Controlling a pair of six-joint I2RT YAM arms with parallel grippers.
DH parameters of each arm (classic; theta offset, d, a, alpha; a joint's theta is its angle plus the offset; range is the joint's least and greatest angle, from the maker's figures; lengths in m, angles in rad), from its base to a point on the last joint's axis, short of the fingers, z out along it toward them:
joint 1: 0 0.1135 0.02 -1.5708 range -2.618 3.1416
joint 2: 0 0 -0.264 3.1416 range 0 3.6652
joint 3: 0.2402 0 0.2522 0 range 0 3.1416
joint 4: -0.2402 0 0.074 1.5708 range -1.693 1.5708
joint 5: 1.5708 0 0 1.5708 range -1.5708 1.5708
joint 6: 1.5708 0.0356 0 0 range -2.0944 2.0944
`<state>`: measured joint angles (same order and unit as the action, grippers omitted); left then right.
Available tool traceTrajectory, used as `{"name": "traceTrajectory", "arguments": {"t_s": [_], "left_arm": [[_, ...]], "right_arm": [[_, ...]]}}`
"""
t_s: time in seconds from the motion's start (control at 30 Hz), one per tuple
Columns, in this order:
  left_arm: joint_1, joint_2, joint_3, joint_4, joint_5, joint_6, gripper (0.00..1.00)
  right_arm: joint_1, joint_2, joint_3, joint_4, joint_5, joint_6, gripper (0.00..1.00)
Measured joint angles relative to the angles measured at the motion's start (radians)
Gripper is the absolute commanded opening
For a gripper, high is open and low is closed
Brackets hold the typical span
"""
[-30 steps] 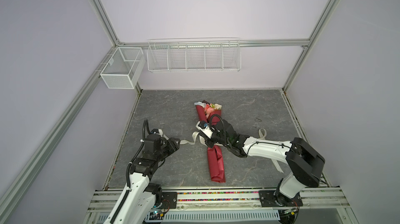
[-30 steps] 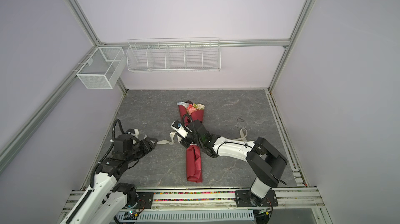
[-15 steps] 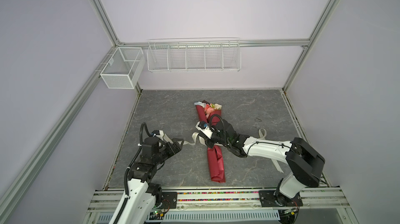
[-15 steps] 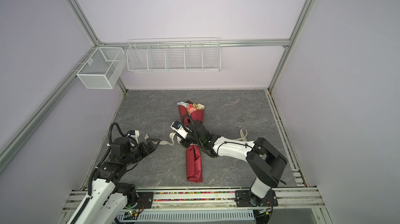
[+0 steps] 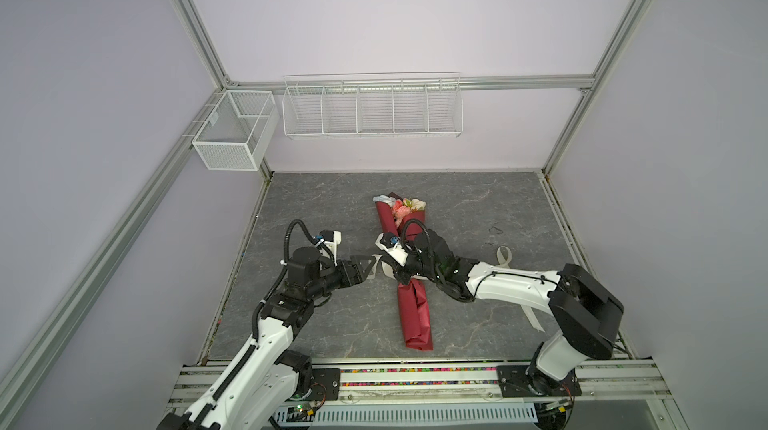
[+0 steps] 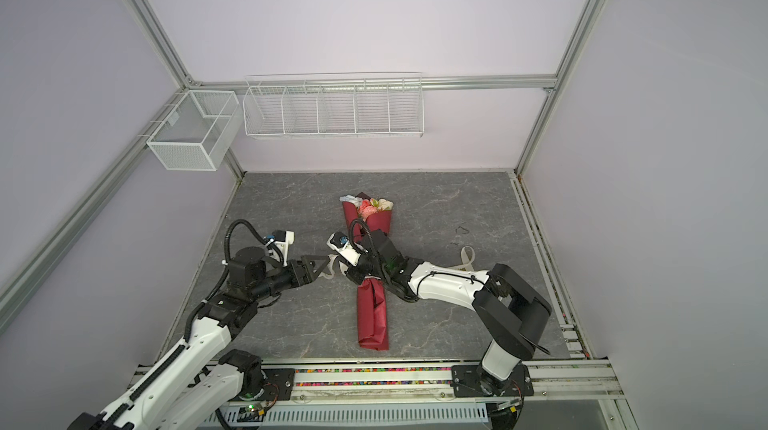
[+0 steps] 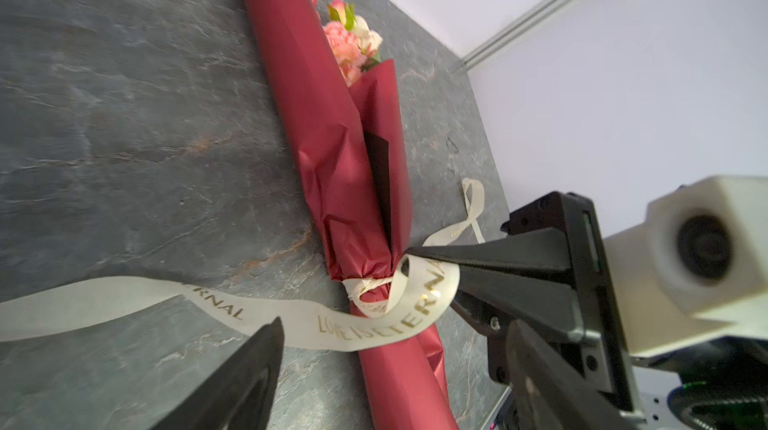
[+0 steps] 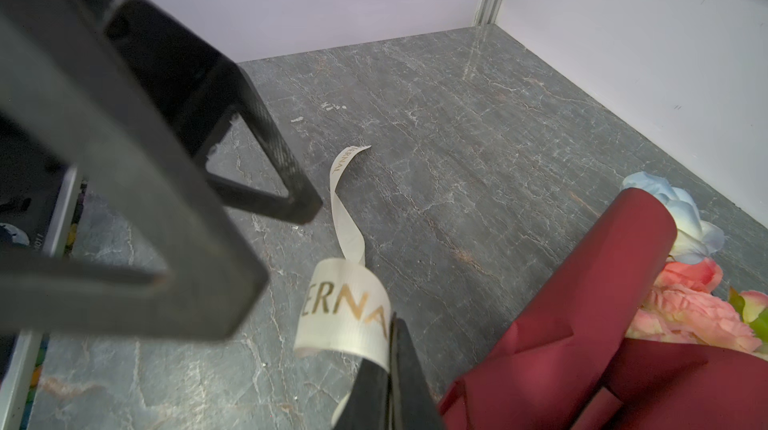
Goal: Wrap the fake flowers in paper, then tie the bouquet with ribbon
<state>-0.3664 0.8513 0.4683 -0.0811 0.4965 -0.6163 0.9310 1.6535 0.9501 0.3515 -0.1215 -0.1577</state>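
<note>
The bouquet of fake flowers (image 5: 413, 311) lies flat at the worktop (image 5: 332, 199) centre, in dark-red paper. The right tool (image 8: 392, 332) clamps a cream ribbon (image 7: 353, 328) loop beside the knot. The left tool (image 5: 369, 269) stands wide, near the ribbon tail.

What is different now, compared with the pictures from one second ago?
The left pincer opened wider and moved a little toward the bouquet; it does not grip the ribbon, which lies loose on the table. The right pincer stays shut on the ribbon's loop, and the bouquet has not moved.
</note>
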Motion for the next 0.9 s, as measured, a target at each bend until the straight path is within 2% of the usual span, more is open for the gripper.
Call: {"name": "traceTrajectory", "arguments": {"t_s": [0.13, 0.3, 0.43, 0.7, 0.9], "left_arm": [[-0.003, 0.079, 0.0, 0.053, -0.002, 0.034, 0.85], [-0.003, 0.122, 0.001, 0.117, 0.025, 0.067, 0.75], [-0.013, 0.164, 0.016, 0.146, 0.066, 0.104, 0.65], [-0.032, 0.179, 0.018, 0.135, 0.076, 0.166, 0.43], [-0.033, 0.181, 0.019, 0.112, 0.081, 0.181, 0.22]], "right_arm": [[0.0, 0.0, 0.0, -0.007, -0.001, 0.0, 0.09], [0.0, 0.0, 0.0, -0.018, -0.003, 0.0, 0.09], [0.0, 0.0, 0.002, -0.033, -0.004, 0.0, 0.1], [0.0, 0.001, 0.005, -0.05, -0.006, 0.0, 0.1], [0.0, 0.001, 0.011, -0.052, -0.003, 0.001, 0.11]]}}
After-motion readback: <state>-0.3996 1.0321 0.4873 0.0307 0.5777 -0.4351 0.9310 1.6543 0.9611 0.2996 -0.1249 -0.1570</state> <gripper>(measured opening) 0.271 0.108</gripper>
